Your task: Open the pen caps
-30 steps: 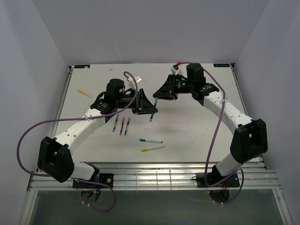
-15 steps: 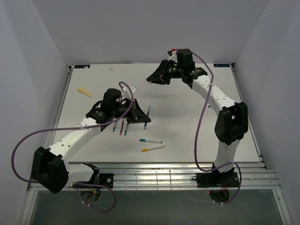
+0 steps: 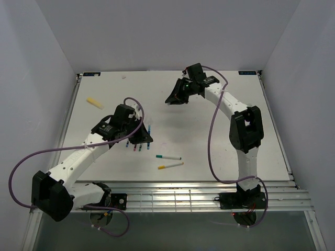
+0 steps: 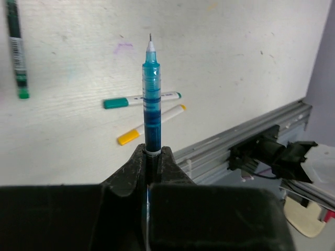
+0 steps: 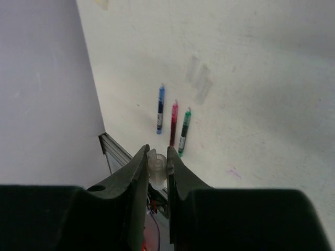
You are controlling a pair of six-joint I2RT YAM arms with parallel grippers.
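White tabletop (image 3: 220,151), pale lilac walls (image 3: 157,31) on three sides, metal rails (image 3: 172,193) in front

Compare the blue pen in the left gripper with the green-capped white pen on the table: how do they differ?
The blue pen is clamped in the left gripper; the green-capped white pen lies loose on the table. The blue pen's tip is bare; the white pen's cap is on. The blue pen's barrel is see-through blue; the other's is white with green ends. Both are slim.

free: table (image 3: 269,120) right edge | obstacles: white pens (image 3: 168,157) (front centre), three dark pens (image 5: 173,123)
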